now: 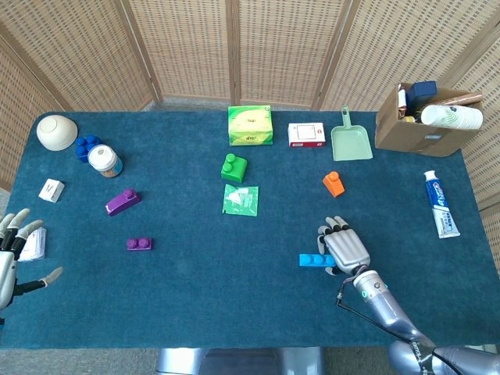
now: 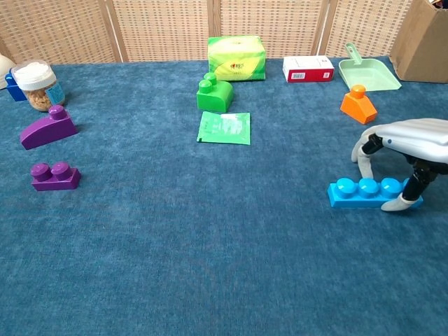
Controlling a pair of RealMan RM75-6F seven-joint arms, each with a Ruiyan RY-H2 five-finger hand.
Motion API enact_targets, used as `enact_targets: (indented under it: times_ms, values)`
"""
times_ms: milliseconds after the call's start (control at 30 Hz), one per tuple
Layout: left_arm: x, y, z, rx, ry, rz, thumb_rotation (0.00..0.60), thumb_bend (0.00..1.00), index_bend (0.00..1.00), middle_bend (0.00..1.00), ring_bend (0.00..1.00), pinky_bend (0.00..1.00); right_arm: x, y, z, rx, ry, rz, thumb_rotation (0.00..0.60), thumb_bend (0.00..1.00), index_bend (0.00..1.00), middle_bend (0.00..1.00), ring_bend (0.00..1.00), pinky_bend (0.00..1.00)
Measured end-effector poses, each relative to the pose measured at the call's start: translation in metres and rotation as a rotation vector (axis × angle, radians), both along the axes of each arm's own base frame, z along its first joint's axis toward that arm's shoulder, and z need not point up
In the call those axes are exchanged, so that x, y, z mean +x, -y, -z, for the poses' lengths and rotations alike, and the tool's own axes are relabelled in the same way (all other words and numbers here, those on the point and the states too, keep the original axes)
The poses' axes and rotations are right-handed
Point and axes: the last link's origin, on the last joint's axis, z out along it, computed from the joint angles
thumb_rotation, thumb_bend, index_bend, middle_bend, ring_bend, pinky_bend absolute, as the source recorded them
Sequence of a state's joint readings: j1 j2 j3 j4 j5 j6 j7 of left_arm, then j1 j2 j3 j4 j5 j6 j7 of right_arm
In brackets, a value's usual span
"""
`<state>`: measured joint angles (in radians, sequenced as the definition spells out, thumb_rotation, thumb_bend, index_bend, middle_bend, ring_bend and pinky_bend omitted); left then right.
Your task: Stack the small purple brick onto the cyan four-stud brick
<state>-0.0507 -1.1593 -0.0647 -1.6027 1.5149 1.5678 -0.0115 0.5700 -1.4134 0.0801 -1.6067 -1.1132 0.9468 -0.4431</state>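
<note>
The small purple two-stud brick (image 1: 140,244) (image 2: 54,176) lies flat on the blue cloth at the left. Far to its right is the cyan four-stud brick (image 1: 312,260) (image 2: 357,192), near the table's front. My right hand (image 1: 345,248) (image 2: 409,136) arches over the cyan brick's right end and grips it, fingers behind it and thumb in front. That end is hidden under the hand. My left hand (image 1: 12,258) hangs at the table's left edge with fingers spread and nothing in it, well left of the purple brick.
A purple sloped brick (image 1: 123,201) lies behind the small purple one. A green brick (image 1: 233,167), a green packet (image 1: 241,199) and an orange brick (image 1: 333,183) sit mid-table. A jar (image 1: 104,160), boxes, a scoop (image 1: 351,141) and a cardboard box (image 1: 426,117) line the back.
</note>
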Motion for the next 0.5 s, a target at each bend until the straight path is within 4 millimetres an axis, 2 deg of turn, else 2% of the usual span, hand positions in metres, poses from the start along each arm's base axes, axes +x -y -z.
enact_targets:
  times_ms: [500]
  values:
    - [0.004, 0.0, -0.005, 0.011, -0.019, 0.014, 0.488, 0.11, 0.2, 0.08, 0.0, 0.0, 0.028, 0.004, -0.011, 0.042, 0.085, -0.074, 0.6, 0.18, 0.62, 0.27, 0.12, 0.12]
